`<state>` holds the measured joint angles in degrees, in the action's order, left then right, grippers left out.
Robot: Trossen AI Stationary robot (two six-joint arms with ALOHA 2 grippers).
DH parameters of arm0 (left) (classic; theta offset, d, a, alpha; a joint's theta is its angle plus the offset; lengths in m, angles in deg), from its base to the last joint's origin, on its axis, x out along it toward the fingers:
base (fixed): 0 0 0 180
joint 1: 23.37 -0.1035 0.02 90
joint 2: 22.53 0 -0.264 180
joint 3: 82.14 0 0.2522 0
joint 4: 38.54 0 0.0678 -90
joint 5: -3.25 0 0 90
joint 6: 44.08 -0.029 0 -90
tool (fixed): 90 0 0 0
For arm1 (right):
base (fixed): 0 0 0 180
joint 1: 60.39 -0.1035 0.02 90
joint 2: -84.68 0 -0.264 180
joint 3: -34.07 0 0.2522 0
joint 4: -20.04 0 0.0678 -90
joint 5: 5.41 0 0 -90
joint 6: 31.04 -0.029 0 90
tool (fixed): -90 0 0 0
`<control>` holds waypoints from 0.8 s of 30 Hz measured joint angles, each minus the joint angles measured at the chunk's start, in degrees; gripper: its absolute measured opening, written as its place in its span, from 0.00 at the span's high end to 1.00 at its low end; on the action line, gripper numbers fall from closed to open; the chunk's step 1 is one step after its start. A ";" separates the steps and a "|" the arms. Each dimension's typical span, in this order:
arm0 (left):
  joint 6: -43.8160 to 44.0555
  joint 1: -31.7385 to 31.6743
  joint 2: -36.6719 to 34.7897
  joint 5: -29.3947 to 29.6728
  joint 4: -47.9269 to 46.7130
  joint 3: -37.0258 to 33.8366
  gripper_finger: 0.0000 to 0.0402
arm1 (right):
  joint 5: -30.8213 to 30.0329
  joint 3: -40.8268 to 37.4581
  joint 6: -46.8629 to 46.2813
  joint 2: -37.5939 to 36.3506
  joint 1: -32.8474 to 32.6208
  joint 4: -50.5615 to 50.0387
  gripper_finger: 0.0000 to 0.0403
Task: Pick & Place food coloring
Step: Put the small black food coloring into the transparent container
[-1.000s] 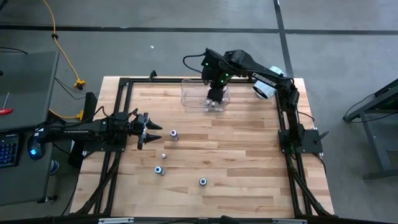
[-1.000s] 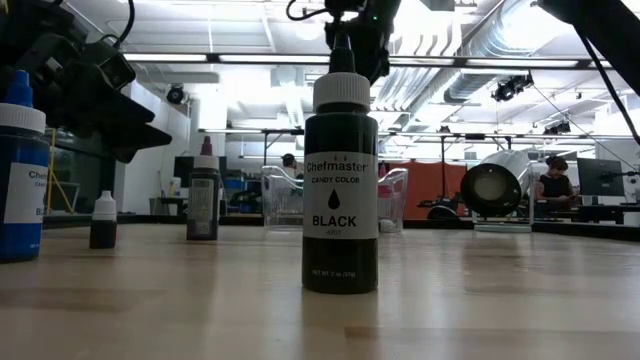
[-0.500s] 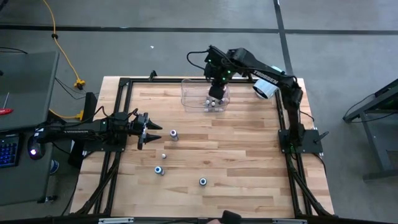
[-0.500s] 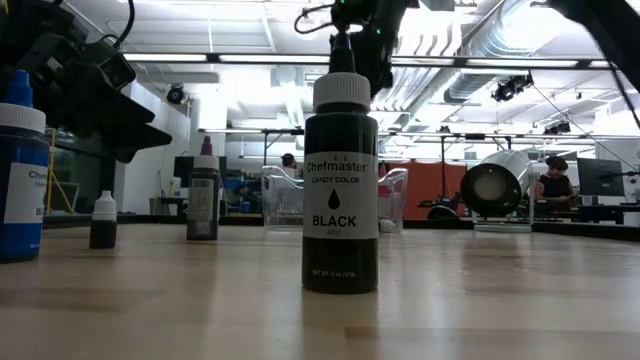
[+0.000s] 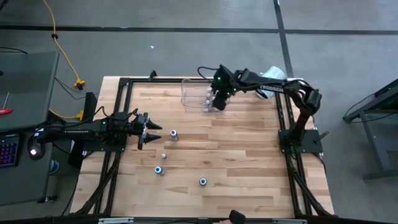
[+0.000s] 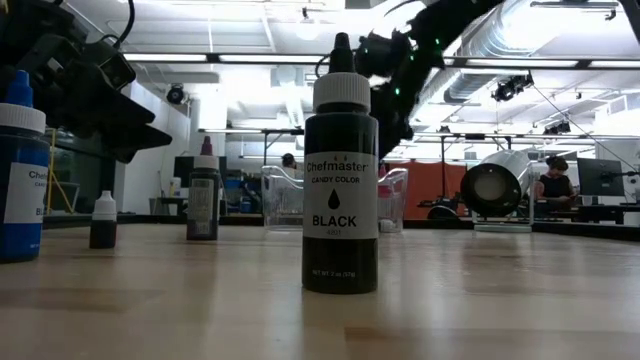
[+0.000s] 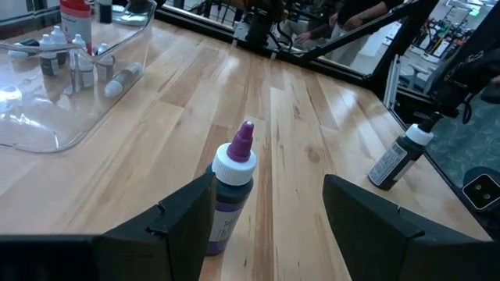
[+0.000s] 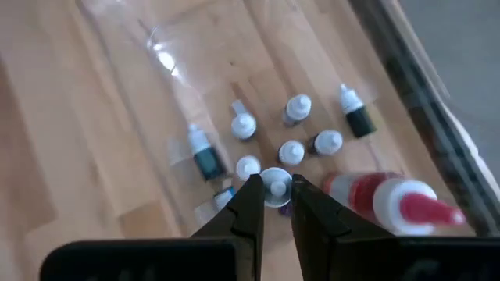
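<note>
Underneath, pale wooden tabletop [image 5: 236, 149]; beyond, bright workshop with ceiling lights [image 6: 250, 58].

Right tool [image 5: 217, 101] over clear bin [image 5: 194, 95], four bottles [image 5: 174, 134] apart.

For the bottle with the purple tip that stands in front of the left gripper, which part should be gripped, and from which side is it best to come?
Probably its round body, just under the white collar. The purple-tipped bottle stands upright on the table, and the left gripper is open and just short of it. Coming straight forward and closing on the body looks simplest; the tip tapers.
</note>
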<state>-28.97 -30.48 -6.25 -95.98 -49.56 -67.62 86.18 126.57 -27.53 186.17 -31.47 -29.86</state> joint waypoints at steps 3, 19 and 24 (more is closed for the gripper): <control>0.00 0.00 0.00 -0.02 -0.01 0.00 0.42 | -1.79 -2.81 -0.51 0.00 0.05 4.69 0.91; 0.00 0.00 0.00 -0.14 0.05 0.00 0.42 | -1.94 -6.58 -4.77 3.90 0.74 9.92 0.88; 0.00 0.02 0.00 -0.42 0.07 0.00 0.42 | -1.59 -6.53 -5.23 5.18 0.70 10.81 0.89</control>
<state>-28.97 -30.46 -6.25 -96.40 -49.49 -67.62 84.60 120.04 -32.75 191.36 -30.77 -19.05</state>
